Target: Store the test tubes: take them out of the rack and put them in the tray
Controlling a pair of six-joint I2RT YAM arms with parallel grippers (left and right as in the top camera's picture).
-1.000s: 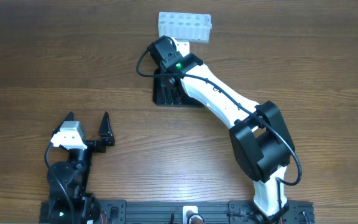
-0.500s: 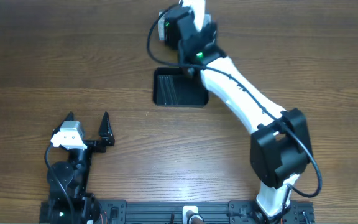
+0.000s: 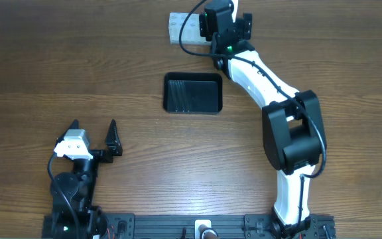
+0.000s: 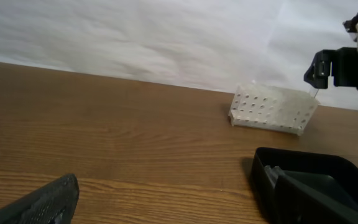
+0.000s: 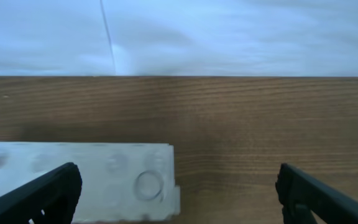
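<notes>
Test tubes are not resolving clearly from above; the rack (image 3: 180, 29) is standing just beyond the tray (image 3: 192, 93), keeping transfers short. The right gripper (image 3: 227, 18) is hovering at the rack's end; the left gripper (image 3: 93, 127) is resting open, well apart. From the left wrist, rack and tray are sitting close together. From the right wrist, wide-open empty fingers (image 5: 48, 193) are flanking the rack's end, probably lining up on a ringed hole (image 5: 146, 185).
</notes>
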